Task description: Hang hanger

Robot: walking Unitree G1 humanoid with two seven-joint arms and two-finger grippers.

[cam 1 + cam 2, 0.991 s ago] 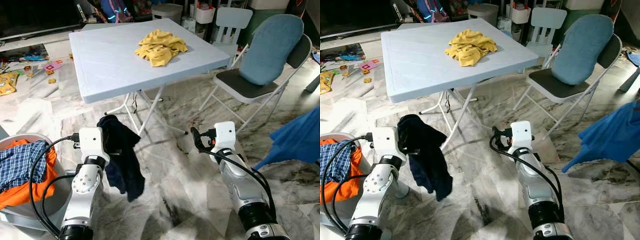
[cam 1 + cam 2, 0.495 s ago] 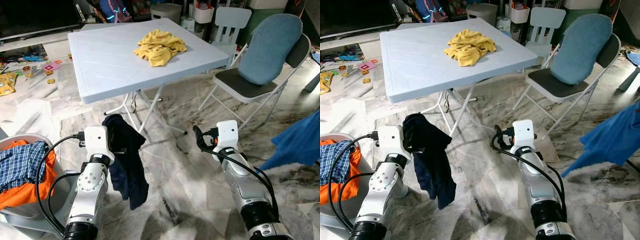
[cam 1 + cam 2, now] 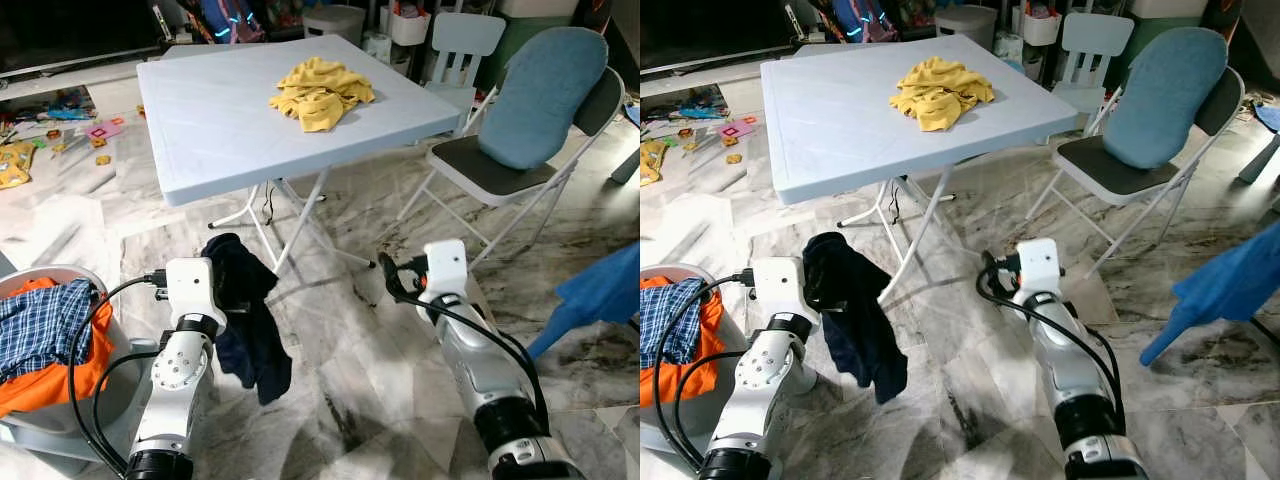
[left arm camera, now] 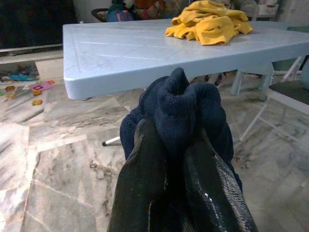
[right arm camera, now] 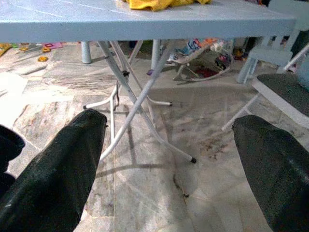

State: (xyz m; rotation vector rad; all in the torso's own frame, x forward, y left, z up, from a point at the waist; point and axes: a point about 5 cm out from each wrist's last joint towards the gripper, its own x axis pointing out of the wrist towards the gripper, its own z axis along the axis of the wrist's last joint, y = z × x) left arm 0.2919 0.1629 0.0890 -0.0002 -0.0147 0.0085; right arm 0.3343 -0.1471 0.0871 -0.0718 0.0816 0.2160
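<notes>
The left gripper (image 4: 176,159) pinches a dark navy garment (image 3: 248,325) hanging free, while the right gripper (image 5: 169,159) gapes wide and empty. With no hanger evident, hanging seems barely begun.

No writing, label, brand, number or sign can be read on anything in these views.

Dark navy garment (image 3: 248,320): bunched at top, clamped between left pincer (image 4: 176,159) fingers, rest hanging limp above marble floor, in front of surface edge. No hanger discernible.
</notes>
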